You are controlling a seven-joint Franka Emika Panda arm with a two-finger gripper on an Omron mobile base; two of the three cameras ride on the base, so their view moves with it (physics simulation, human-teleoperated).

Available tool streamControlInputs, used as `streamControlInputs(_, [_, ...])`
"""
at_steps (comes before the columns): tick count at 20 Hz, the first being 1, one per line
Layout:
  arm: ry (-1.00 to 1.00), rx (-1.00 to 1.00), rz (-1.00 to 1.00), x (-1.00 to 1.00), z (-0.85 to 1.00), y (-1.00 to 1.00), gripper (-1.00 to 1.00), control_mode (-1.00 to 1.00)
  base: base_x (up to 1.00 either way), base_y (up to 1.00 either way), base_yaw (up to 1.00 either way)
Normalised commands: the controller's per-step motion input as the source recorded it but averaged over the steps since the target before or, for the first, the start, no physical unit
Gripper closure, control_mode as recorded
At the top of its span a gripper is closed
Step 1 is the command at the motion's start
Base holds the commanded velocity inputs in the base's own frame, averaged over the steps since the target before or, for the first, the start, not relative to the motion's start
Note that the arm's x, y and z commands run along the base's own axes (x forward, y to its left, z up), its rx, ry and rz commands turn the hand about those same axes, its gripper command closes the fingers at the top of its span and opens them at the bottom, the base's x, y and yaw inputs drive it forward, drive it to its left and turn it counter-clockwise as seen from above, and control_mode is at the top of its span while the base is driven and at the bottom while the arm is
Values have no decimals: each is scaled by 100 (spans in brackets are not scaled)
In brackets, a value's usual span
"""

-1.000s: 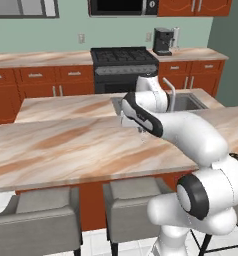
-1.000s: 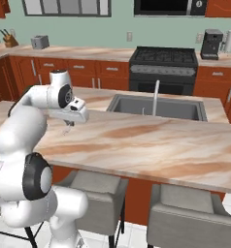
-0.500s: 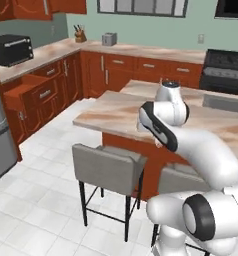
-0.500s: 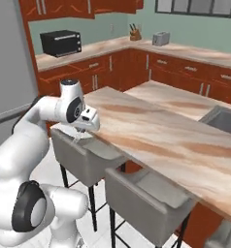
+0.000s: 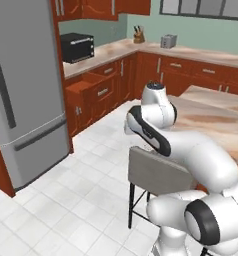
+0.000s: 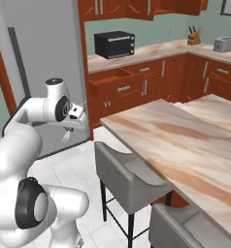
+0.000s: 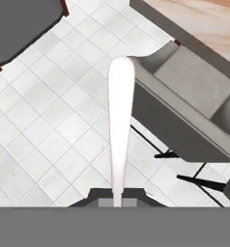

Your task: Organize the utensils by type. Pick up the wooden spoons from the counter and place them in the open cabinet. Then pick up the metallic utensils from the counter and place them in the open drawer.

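My gripper [image 7: 116, 195] is shut on the metallic utensil [image 7: 121, 120], a thin pale silvery piece that points away from the hand over the white tiled floor. From the right base camera the gripper [image 6: 74, 117] hangs left of the counter [image 6: 185, 140], with the utensil [image 6: 66, 136] dangling below it. The open drawer [image 6: 110, 77], reddish-brown with a silver bar handle, stands out from the far cabinet row beside the fridge, well beyond the gripper; it shows again as the drawer [image 5: 88, 84]. The pinkish marble counter [image 5: 216, 117] lies to my right. The wooden spoons are out of view.
A tall grey fridge [image 5: 21, 100] stands on the left. A black oven [image 6: 114, 44] sits on the far worktop above the drawer. Grey stools [image 6: 127, 179] line the counter's near side, and one stool [image 7: 184, 111] lies under the hand. White floor tiles spread between.
The whole picture has shifted: the base has swung from facing the stove and counter toward the fridge and the open drawer. The gripper stays shut on the utensil.
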Motion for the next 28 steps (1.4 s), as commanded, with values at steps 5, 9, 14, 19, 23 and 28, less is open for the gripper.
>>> streamControlInputs(5, [0, 0, 0, 0, 0, 0, 100, 100, 93, 49, -5])
streamControlInputs(9, [0, 0, 0, 0, 0, 0, 100, 100, 89, 49, -19])
streamControlInputs(14, [0, 0, 0, 0, 0, 0, 100, 100, 88, 30, -29])
streamControlInputs(19, [0, 0, 0, 0, 0, 0, 100, 100, 82, 5, -36])
streamControlInputs(23, [0, 0, 0, 0, 0, 0, 100, 100, 82, 0, -37])
streamControlInputs(28, [0, 0, 0, 0, 0, 0, 100, 100, 87, 22, -37])
